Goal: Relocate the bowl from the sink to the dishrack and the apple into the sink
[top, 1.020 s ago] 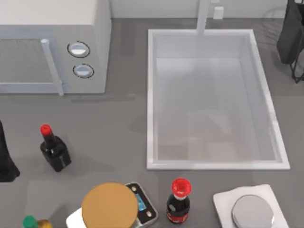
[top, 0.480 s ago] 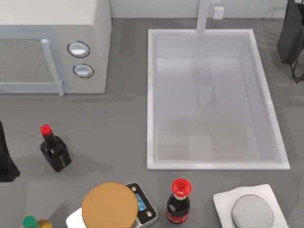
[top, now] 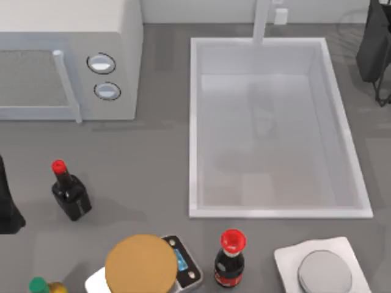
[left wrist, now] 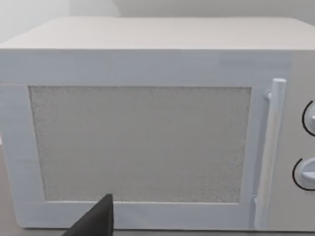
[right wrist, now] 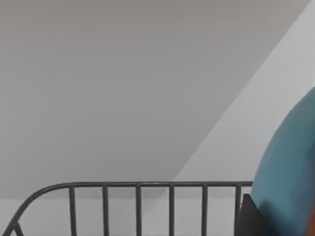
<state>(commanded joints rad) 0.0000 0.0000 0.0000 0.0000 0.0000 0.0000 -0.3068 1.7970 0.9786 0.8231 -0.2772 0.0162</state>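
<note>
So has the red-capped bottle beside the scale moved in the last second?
No. The bottle stays right of the scale, just below the sink.

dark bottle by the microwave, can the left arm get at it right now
Probably yes: the left arm sits at the top view's left edge, beside the dark bottle, with bare counter between them.

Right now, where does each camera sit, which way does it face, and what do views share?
Top view: above the table, looking down on the sink, microwave and bottles; left arm and dishrack at the edges.
Left wrist view: low, facing the microwave door; a dark tip of its jaws.
Right wrist view: facing the dishrack rail, the bowl close by.
Shared: top and left wrist views both show the microwave.
</note>
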